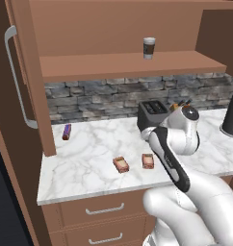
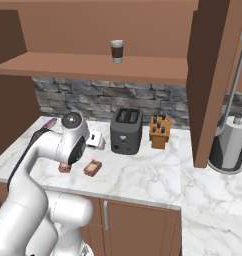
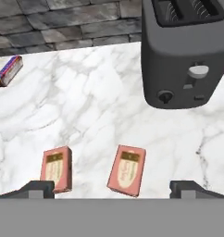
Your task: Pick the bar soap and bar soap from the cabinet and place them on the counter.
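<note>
Two bar soaps (image 3: 127, 171) lay flat on the counter (image 3: 86, 120); a paper cup (image 1: 148, 47) stood on the cabinet (image 1: 128, 65) shelf. The gripper (image 3: 117, 189) hung wide open above them, empty.

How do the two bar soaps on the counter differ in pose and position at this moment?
In the hand view, the left bar soap lies beside one fingertip, while the right bar soap sits between the open fingers, nearer the toaster. The left bar lies almost straight; the right bar leans more to one side. Both lie flat on the counter, apart from each other, alike in size and colour.
</note>
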You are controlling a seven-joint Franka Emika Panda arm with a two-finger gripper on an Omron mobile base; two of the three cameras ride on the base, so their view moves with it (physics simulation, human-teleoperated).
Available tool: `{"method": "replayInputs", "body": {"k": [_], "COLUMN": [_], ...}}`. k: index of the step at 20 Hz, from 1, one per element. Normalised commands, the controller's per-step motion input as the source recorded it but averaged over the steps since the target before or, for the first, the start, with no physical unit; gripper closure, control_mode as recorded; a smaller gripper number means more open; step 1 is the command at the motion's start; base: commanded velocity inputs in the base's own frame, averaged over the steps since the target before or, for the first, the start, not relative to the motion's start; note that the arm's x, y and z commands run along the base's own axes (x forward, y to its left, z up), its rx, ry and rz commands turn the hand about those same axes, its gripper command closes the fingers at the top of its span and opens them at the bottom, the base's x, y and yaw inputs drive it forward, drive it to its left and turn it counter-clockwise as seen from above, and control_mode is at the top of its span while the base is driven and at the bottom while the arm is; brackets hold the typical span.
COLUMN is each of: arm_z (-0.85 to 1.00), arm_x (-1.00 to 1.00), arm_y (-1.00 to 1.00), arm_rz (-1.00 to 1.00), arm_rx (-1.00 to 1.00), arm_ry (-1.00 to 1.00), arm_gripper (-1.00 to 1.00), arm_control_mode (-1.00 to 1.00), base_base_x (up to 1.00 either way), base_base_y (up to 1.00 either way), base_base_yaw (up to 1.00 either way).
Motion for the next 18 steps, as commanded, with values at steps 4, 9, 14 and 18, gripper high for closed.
{"method": "replayInputs", "body": {"k": [4, 9, 14, 18], "arm_z": [0.99, 0.94, 0.88, 0.77], "arm_x": [-0.35, -0.41, -0.44, -0.52], "arm_y": [0.0, -0.01, 0.0, 0.0], "arm_rz": [0.03, 0.03, 0.03, 0.03], "arm_rx": [0.01, 0.0, 0.0, 0.0], "arm_ry": [-0.13, -0.18, -0.22, -0.23], "arm_gripper": [-1.0, -1.0, -1.0, -1.0], "arm_control_mode": [-1.0, -1.0, -1.0, -1.0], "base_base_x": [0.0, 0.0, 0.0, 0.0], "base_base_y": [0.0, 0.0, 0.0, 0.0], "base_base_yaw": [0.0, 0.0, 0.0, 0.0]}}
